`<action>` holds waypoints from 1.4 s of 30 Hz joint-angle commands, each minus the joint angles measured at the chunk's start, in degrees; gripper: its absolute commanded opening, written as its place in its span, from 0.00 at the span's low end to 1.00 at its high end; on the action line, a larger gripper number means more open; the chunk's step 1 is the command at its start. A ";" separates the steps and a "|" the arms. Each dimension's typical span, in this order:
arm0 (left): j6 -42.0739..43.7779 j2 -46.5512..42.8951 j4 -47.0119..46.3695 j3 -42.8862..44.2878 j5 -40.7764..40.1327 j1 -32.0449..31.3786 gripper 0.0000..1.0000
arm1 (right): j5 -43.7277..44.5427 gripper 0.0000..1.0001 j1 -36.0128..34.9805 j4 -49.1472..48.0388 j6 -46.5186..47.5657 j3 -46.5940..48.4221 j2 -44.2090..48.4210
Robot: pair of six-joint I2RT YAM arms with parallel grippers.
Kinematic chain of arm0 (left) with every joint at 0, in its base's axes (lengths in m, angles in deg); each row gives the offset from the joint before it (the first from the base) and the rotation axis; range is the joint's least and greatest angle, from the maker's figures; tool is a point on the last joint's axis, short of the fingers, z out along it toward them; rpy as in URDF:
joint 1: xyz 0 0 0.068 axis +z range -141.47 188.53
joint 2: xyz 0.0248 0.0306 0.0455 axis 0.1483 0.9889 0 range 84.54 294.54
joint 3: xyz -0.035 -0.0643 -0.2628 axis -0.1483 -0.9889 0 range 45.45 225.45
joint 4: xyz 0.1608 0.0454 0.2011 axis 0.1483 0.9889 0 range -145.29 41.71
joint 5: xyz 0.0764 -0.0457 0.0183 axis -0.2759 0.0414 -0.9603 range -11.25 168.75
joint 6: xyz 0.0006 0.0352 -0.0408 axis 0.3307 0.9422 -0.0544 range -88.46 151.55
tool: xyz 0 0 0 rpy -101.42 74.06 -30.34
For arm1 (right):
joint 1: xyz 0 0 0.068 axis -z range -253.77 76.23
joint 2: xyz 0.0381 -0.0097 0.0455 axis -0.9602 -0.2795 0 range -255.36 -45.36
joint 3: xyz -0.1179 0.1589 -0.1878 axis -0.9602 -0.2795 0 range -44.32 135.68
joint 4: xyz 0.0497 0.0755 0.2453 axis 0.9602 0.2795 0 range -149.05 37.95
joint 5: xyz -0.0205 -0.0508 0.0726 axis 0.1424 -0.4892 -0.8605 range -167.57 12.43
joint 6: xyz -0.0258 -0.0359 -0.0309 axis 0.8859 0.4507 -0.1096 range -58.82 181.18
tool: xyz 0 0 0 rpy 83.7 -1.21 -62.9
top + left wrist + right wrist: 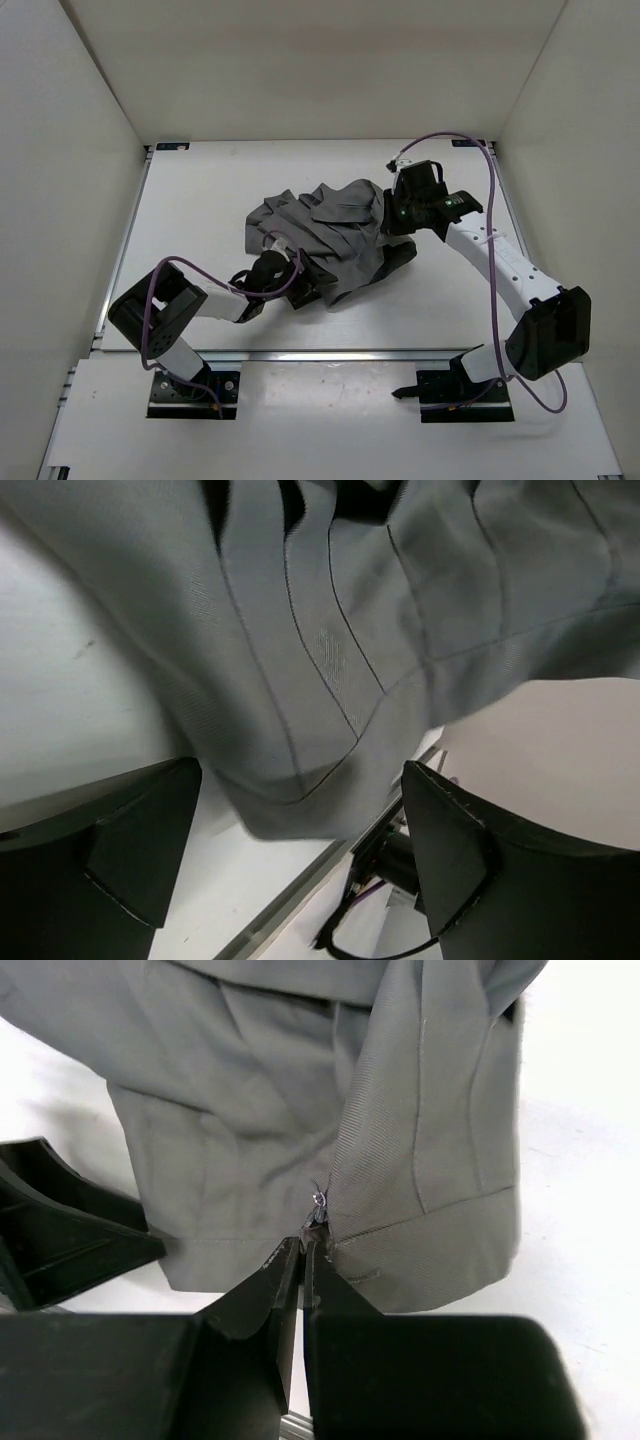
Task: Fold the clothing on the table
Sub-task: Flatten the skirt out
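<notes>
The clothing [320, 235] lies crumpled in the middle of the surface [200, 180], no clean fold made yet. The right hand [305, 1250] pinches its hem; the left hand [300, 810] is spread wide at the near edge, gripping nothing. Nearly all the folding looks left.

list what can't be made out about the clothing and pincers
- Top view: fingertips of the left pincer, lost against the dark clothing.
- Left wrist view: garment type; fabric runs off the top edge.
- Right wrist view: how much hem the right pincer grips; its fingers cover it.
</notes>
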 commanded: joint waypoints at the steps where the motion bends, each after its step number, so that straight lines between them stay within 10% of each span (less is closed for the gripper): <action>1: -5.77 0.60 -5.62 -1.61 -4.42 -2.26 0.92 | 0.35 0.00 0.39 -0.12 0.02 5.91 2.00; 11: -9.55 -2.48 -0.88 -3.37 -14.25 -6.04 0.77 | 0.71 0.00 4.43 -0.72 1.52 5.92 2.70; 20: -9.30 0.95 0.53 -0.82 -15.59 -7.28 0.00 | -0.53 0.00 5.92 -0.90 2.14 5.66 4.19; 25: -4.91 -2.82 8.32 -0.29 -13.05 -3.07 0.00 | 0.35 0.00 9.42 -0.99 2.84 3.64 5.52; 36: 17.76 -39.73 48.41 -2.06 -6.46 20.65 0.00 | -4.29 0.00 17.79 -3.28 2.85 -8.29 11.05; 42: 22.43 -39.05 56.60 1.20 -8.65 18.30 0.00 | -8.59 0.00 13.14 -7.22 -1.11 -17.27 14.21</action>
